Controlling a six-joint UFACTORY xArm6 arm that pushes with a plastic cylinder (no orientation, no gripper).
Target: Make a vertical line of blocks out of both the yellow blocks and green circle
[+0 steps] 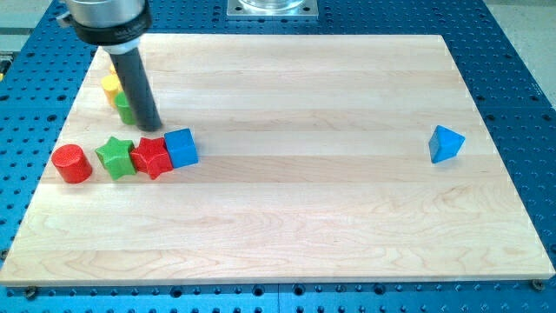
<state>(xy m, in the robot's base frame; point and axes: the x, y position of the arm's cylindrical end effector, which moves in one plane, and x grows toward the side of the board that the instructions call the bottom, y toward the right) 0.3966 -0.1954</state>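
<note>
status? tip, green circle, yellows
My tip just right of green circle. Circle directly below a yellow block; second yellow hidden by rod. Red star row close below.

— What carried the blocks?
— A pale wooden board (295, 217) on a blue perforated bench (521, 96).

— What lay near its left edge?
— A red cylinder (70, 163), green star (115, 156), red star (151, 157) and blue cube (181, 147) in a row; above them a yellow block (109, 84) and green circle (124, 108).

— And elsewhere?
— A blue triangle (446, 143) lay near the right edge.
</note>
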